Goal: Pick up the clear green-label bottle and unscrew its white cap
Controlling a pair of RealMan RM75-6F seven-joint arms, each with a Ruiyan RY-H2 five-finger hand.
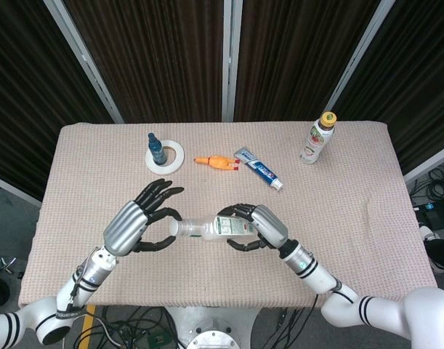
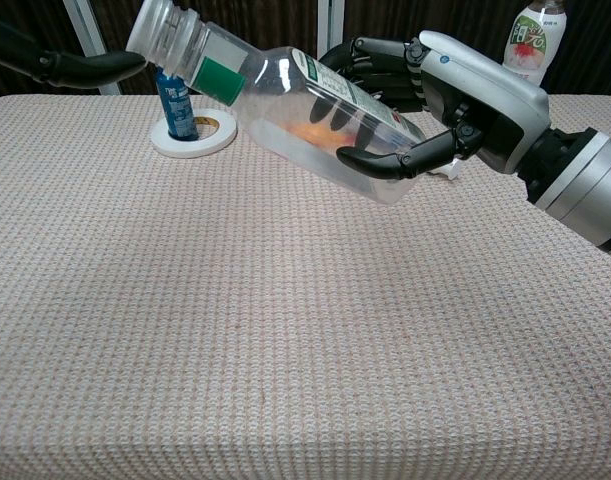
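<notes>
The clear green-label bottle (image 1: 211, 230) (image 2: 295, 105) hangs on its side above the table, white cap (image 1: 175, 228) (image 2: 157, 27) pointing toward my left. My right hand (image 1: 255, 226) (image 2: 455, 95) grips its lower body, fingers wrapped around it. My left hand (image 1: 139, 222) sits just left of the cap, holding nothing, with fingers spread above and thumb below it. In the chest view only one dark finger (image 2: 85, 68) of the left hand shows, its tip right beside the cap; whether it touches is unclear.
At the back left a small blue bottle (image 1: 155, 148) (image 2: 175, 105) stands inside a white tape roll (image 1: 171, 158) (image 2: 197, 140). An orange toy (image 1: 214, 163), a toothpaste tube (image 1: 258, 169) and a yellow-capped drink bottle (image 1: 317, 138) (image 2: 530, 40) lie further right along the back.
</notes>
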